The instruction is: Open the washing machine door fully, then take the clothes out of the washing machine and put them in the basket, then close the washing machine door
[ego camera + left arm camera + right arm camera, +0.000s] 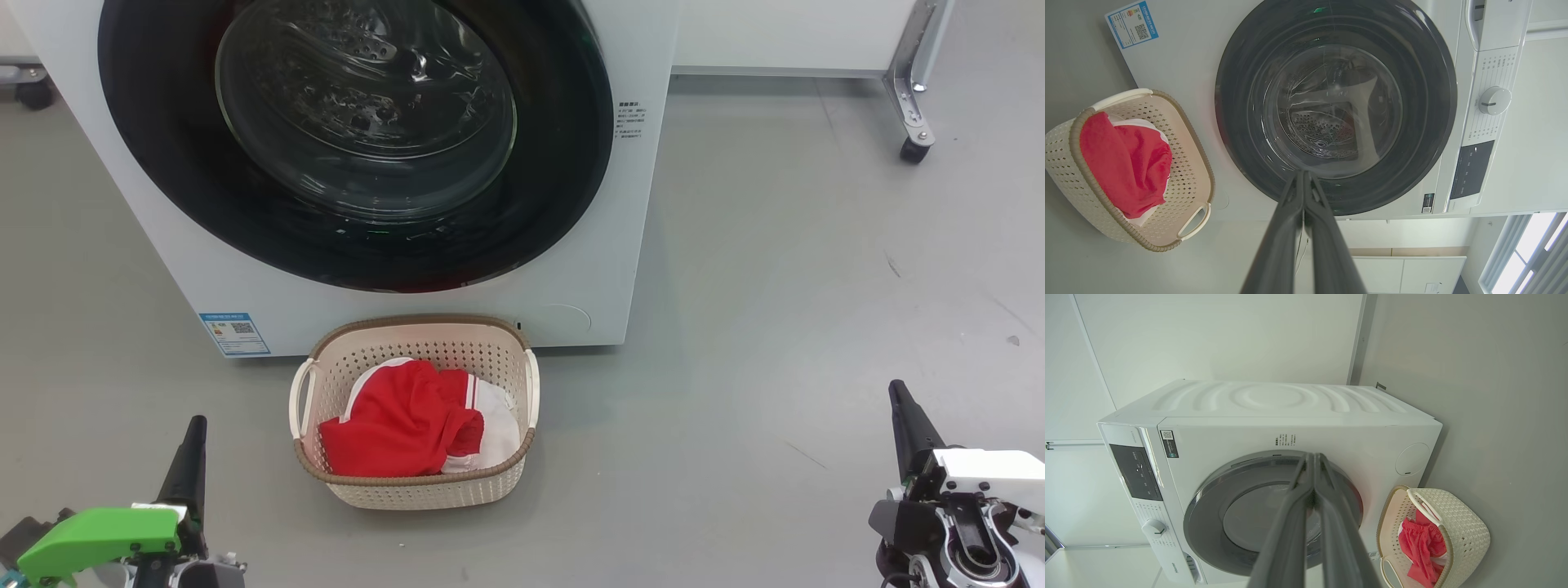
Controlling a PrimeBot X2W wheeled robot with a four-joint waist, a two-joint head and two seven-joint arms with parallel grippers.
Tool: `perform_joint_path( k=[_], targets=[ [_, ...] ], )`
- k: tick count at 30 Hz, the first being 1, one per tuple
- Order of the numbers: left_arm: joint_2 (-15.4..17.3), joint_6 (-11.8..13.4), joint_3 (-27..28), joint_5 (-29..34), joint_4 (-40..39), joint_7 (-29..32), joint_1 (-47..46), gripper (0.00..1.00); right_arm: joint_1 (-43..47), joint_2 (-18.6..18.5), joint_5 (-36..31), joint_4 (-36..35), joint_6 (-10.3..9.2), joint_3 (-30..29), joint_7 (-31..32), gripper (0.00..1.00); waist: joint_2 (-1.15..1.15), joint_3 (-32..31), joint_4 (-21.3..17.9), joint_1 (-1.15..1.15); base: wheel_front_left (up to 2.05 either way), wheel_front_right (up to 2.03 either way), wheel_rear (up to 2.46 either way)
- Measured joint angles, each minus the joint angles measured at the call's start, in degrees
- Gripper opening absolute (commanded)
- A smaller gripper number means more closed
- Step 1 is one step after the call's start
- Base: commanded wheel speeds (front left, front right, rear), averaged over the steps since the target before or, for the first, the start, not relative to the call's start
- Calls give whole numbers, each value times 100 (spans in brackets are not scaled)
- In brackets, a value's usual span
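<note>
Clenched together and empty, the long dark left fingers [189, 461] and right fingers [910, 429] stand well apart. Between them, slightly ahead, the small cream perforated plastic basket [424, 490] with brown braided rim holds the bright red and white fabric clothes [400, 429]. Beyond it, the round glossy black door [555, 188] of the big white washing machine [571, 278] is closed.

On the washing machine [588, 278], the blue QR label [234, 333] and small print [630, 121] are illegible.
</note>
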Motion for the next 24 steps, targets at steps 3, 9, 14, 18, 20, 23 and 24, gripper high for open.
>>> perform_joint_path(
  k=[3,9,14,18,20,23,24],
  targets=[
    [0,0,0,0,0,0,0,0,-1,0,0,1,0,-3,0,0,0,0,0,0,0,0,0],
    [0,0,0,0,0,0,0,0,-1,0,0,2,1,-7,8,0,0,0,0,0,0,0,0],
    [0,0,0,0,0,0,0,0,-1,0,-1,2,1,-11,27,0,0,0,0,0,0,0,0],
    [0,0,1,0,-1,0,0,0,-2,1,-1,2,1,-13,31,0,0,0,0,0,0,0,0],
    [0,0,1,0,-1,0,0,0,-2,1,-1,2,1,-14,31,0,0,0,0,0,0,0,0],
    [0,0,1,0,-1,0,0,0,-2,1,-1,2,1,-15,31,0,0,0,0,0,0,0,0],
    [0,0,1,0,-1,0,0,0,-2,1,-1,2,1,-16,31,0,0,0,0,0,0,0,0]
  ],
)
